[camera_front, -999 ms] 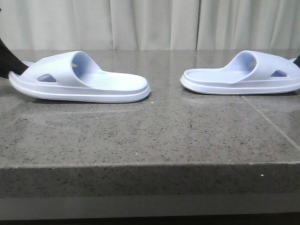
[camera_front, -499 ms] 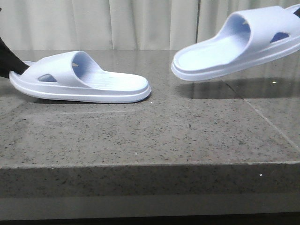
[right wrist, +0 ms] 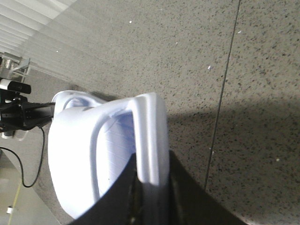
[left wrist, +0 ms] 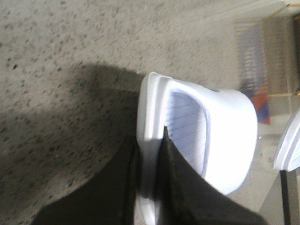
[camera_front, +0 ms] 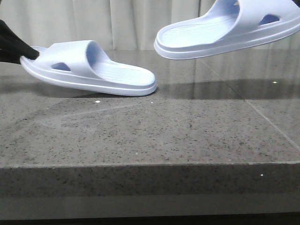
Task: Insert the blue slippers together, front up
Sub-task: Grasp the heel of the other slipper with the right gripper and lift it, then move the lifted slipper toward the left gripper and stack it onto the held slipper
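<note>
We see two blue slippers over a speckled grey stone tabletop, each held at one end by a tool.

The left slipper sits near the tabletop's far left, its long axis running roughly along the far edge. The end with the strap is at the left and is tilted up off the stone; the flat open footbed end points right, toward the middle, and rests low on the tabletop. The left tool is clenched on this slipper's raised end: in the left wrist view, one dark finger lies inside on the ridged footbed and the other lies outside the rim, with the pale wall pinched between them.

The right slipper hangs well clear of the tabletop, above its far right part, casting a shadow on the stone below. Its long axis also runs left to right, sloping, with the flat footbed end lowest and pointing left, and the strap end higher at the right. The right tool grips its rim, dark fingers on either side of the wall.

The two flat ends face each other, apart, the right one higher than the left.
</note>
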`<state>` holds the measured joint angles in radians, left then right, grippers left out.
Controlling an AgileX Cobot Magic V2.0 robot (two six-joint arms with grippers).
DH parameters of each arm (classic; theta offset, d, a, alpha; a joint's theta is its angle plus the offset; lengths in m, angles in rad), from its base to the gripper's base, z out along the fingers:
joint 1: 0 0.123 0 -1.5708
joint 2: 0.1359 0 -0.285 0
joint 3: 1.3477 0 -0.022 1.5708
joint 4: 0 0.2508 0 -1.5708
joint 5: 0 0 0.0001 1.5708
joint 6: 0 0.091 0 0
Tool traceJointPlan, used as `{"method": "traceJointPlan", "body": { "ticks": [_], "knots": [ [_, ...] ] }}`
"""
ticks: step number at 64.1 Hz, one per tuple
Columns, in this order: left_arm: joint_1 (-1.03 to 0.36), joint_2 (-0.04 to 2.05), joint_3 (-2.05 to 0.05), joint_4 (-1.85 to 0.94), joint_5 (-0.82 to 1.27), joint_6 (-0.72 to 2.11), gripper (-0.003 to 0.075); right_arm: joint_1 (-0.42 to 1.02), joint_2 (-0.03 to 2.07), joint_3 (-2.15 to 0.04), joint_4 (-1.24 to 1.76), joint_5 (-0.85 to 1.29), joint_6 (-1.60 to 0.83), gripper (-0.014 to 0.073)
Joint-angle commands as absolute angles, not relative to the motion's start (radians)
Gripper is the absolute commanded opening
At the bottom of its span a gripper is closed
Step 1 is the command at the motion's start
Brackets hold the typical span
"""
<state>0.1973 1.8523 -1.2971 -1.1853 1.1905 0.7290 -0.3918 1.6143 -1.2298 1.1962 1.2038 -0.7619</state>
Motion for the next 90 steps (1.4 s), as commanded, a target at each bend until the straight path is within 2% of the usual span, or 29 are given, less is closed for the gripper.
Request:
{"method": "traceJointPlan", "body": {
  "ticks": [1, 17, 32, 90],
  "knots": [
    [0.161, 1.808, -1.327, -1.294, 1.204, 0.731, -0.0020, -0.397, 1.567, -1.235, 1.292, 1.255, -0.777, -0.0069],
    [0.047, 1.808, -1.327, -1.325, 1.087, 0.731, -0.0020, -0.382, 1.567, -1.193, 1.300, 1.151, -0.777, -0.0069],
    [-0.026, 1.808, -1.327, -1.330, 1.030, 0.731, -0.0020, -0.300, 1.570, -1.171, 1.301, 1.008, -0.777, -0.0069],
    [-0.037, 1.808, -1.327, -1.330, 0.998, 0.731, -0.0020, 0.053, 1.659, -1.170, 1.318, 0.782, -0.761, -0.0067]
  ]
}}
